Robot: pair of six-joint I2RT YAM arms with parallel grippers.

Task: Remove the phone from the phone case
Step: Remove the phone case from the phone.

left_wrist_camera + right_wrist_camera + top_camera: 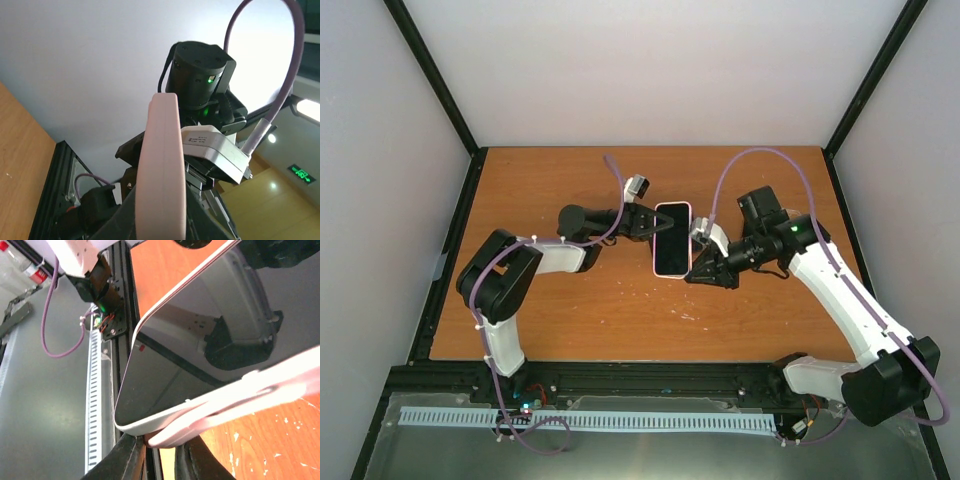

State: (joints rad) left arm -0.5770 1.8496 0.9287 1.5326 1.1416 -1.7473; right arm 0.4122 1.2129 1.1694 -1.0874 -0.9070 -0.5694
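Note:
The phone (672,240), black screen up, sits in a pink phone case (672,206) held above the table between both grippers. My left gripper (650,222) is shut on the case's left long edge; in the left wrist view the pink case edge (160,170) rises between its fingers (116,220). My right gripper (696,264) is shut on the lower right edge. In the right wrist view the pink case lip (235,396) is pinched at my right gripper (162,447) and is peeled down from the phone (215,340), whose pale edge stands clear of it at the near corner.
The orange-brown table (570,310) lies below. Black frame rails (450,240) run along its left and near edges. White walls close in the back and sides. A white slotted cable duct (590,420) lies along the front. The right arm's wrist (200,65) faces the left wrist camera closely.

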